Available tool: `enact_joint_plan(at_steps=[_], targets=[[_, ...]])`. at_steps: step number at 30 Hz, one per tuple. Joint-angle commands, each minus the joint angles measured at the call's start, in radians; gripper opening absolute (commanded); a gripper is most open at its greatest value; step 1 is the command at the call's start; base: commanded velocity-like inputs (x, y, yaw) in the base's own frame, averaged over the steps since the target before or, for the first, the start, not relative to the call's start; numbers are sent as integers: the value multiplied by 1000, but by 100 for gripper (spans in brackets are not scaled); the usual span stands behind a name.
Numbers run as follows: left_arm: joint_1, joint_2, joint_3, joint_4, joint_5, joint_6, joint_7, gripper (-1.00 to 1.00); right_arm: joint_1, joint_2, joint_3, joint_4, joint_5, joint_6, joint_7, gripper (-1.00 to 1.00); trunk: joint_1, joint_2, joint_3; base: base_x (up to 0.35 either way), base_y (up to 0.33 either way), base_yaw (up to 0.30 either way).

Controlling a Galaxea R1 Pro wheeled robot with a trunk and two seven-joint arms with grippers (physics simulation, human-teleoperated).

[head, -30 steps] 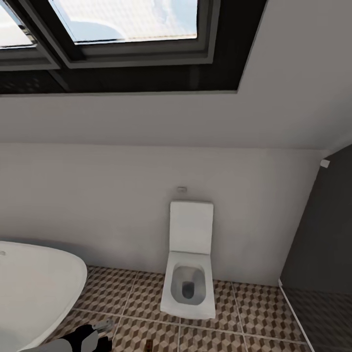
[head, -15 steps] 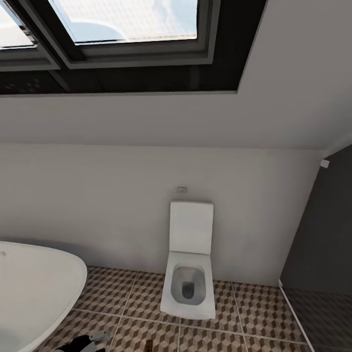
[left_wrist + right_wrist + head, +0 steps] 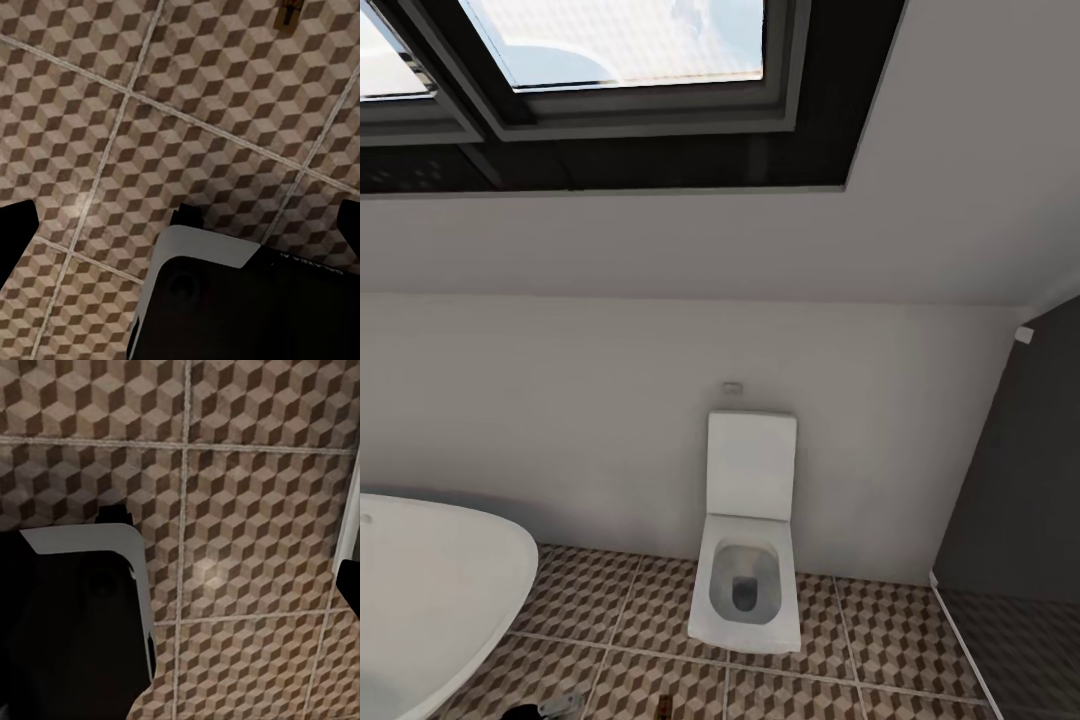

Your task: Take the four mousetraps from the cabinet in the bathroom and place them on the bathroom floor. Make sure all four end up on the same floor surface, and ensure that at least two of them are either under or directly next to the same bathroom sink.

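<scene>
One small dark brown mousetrap (image 3: 289,10) lies flat on the cube-pattern bathroom floor (image 3: 112,112), well ahead of my left gripper (image 3: 182,225). That gripper hangs open over the tiles with nothing between its fingers. The same mousetrap (image 3: 674,713) shows as a brown speck at the bottom edge of the head view, to the right of my left arm's tip (image 3: 550,708). My right gripper (image 3: 225,585) is open above bare bathroom floor (image 3: 247,510), one fingertip (image 3: 349,585) showing at the frame's edge. The cabinet and the sink are out of view.
A white toilet (image 3: 748,560) stands against the back wall. A white bathtub (image 3: 430,590) fills the left. The dark shower stall (image 3: 1010,540) with a white threshold is at the right. My own white and black body (image 3: 225,300) shows below both wrists.
My left arm's tip has sunk lower at the bottom edge of the head view. The room and the mousetrap have not shifted.
</scene>
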Motion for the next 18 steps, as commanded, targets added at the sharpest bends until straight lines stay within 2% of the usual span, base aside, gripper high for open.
enact_joint_plan(at_steps=[1,18], targets=[[0,0,2,1,6,1,3,100,2,0,9,0,-8,4,-2,100,0,-1,0,0,0,0],[2,1,2,1,6,1,3,100,18,0,8,0,-8,4,-2,100,0,-1,0,0,0,0]])
